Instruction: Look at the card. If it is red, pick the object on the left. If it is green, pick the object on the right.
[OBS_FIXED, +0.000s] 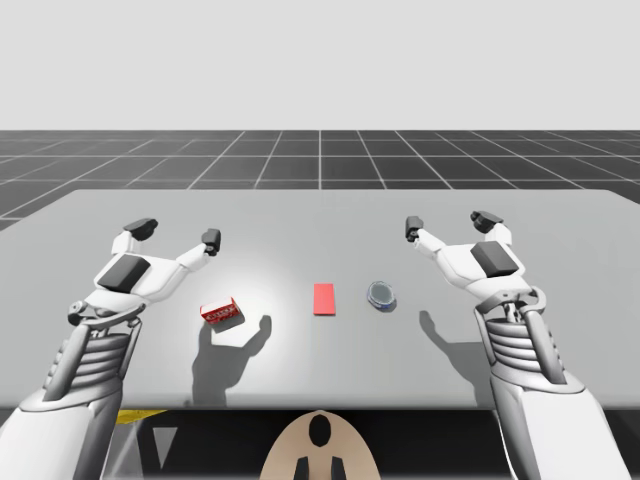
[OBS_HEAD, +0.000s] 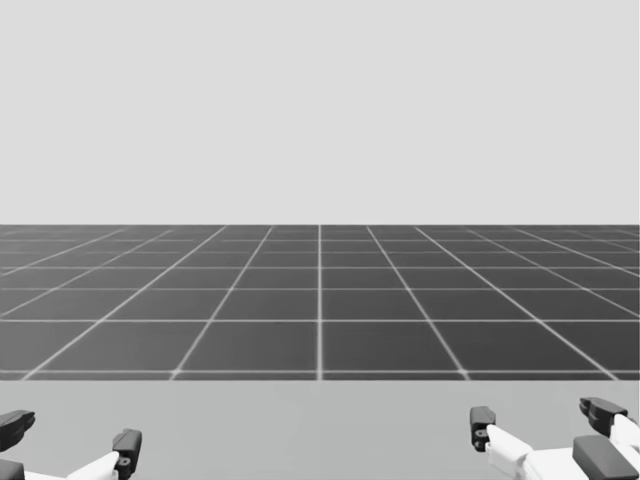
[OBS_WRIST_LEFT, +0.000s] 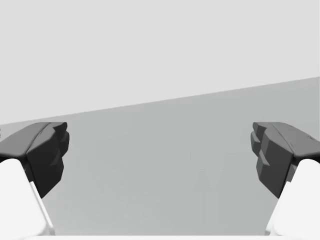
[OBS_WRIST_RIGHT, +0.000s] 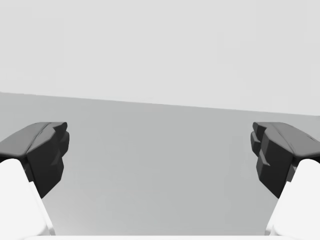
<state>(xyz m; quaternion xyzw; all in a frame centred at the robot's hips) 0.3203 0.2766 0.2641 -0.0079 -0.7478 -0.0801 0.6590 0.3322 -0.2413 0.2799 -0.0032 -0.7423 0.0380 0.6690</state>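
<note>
Red card (OBS_FIXED: 324, 298): lies flat near the middle of the desk (OBS_FIXED: 320, 215), between the two objects and touching neither.
Red box (OBS_FIXED: 220, 311): rests on the desk to the left of the card, a little nearer than it, turned at a slant. Whether it is open and what it holds cannot be told.
Blue-rimmed round can (OBS_FIXED: 381, 295): sits just right of the card, apart from it, its pale top facing up. Its contents cannot be told.
Left jaws: spread wide and holding nothing, raised over the left of the desk, farther off than the red box and apart from it. The dark fingers (OBS_WRIST_LEFT: 47, 155) stand well apart with bare desk between them.
Right jaws: spread wide and holding nothing, raised over the right of the desk, to the right of the can and farther off.
Desk: pale grey, shadows of both arms falling on its near part.
Floor (OBS_HEAD: 320, 300): dark, lined in a pale grid, beyond the desk's far edge.
</note>
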